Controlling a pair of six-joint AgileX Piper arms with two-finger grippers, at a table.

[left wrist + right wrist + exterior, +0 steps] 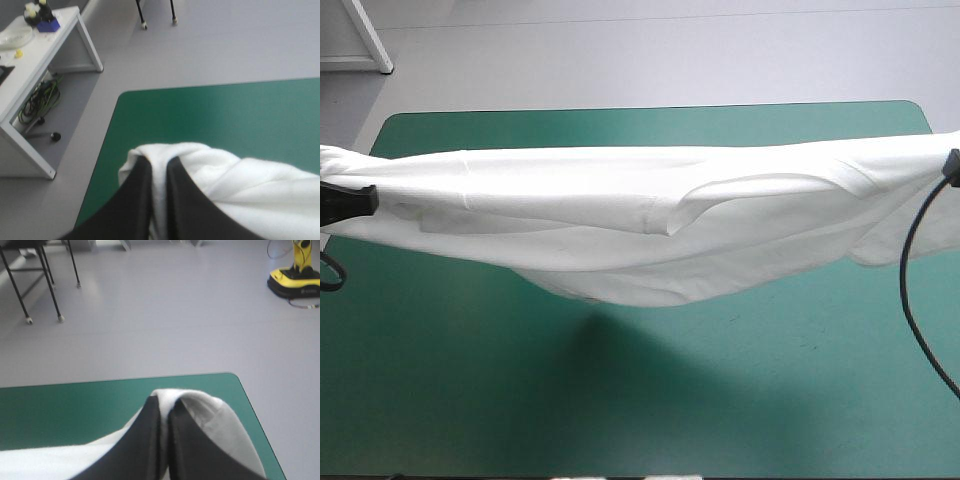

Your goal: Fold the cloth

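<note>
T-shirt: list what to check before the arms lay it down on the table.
1. Left gripper shut on the T-shirt: ok, cloth sits between its fingers.
2. Right gripper shut on the T-shirt: ok, cloth wraps over its tips.
3. T-shirt stretched between the grippers: ok, it spans the table from side to side.
4. Cloth smooth: not ok, the middle sags and a sleeve lies folded across it.
5. Lowest fold off the table: cannot tell; a shadow lies just below it.
6. Table under the T-shirt: cannot tell, hidden by the cloth.
</note>
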